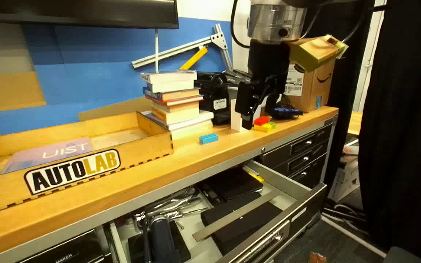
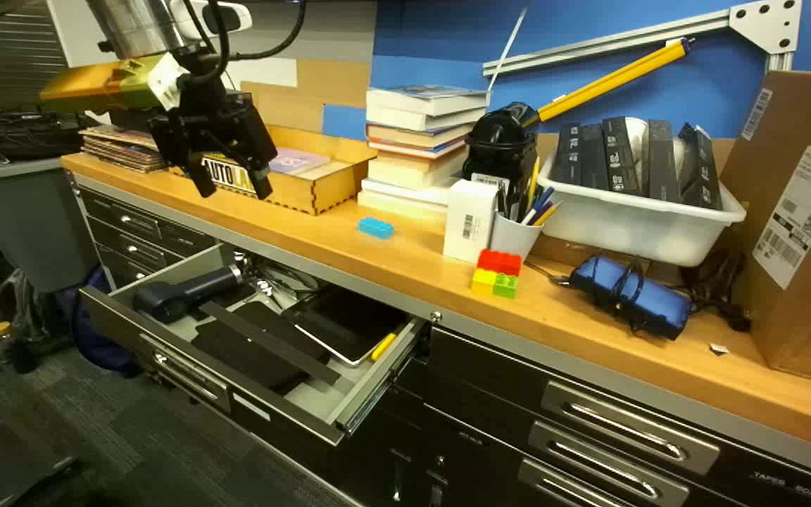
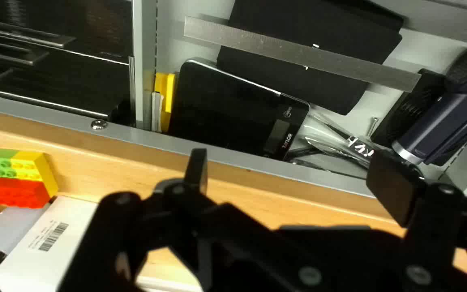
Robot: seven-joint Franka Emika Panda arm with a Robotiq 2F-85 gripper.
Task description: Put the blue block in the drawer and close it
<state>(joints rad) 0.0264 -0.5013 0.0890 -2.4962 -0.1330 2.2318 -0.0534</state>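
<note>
On the wooden counter point(image 2: 412, 264) | blue block point(image 2: 376, 227) studs-up, long axis roughly along front edge | hand point(image 2: 234, 186) jaws wide apart

In both exterior views the wall point(image 1: 97, 69) shows large blocks of blue, tan and grey; a dark screen point(image 1: 75, 14) crosses its upper part in an exterior view. Along it runs a wood-topped workbench point(image 2: 405, 260) edged in grey metal, with dark-fronted drawers point(image 2: 490, 373), one pulled open, and shiny handles point(image 2: 624, 429) below. A black curtain point(image 1: 404, 128) hangs past one end. At the opposite end stands a grey bin point(image 2: 32, 218), near a dark slatted panel point(image 2: 11, 49). The floor point(image 2: 131, 415) is dark grey, streaked carpet. Yellowish light warms the wood.
</note>
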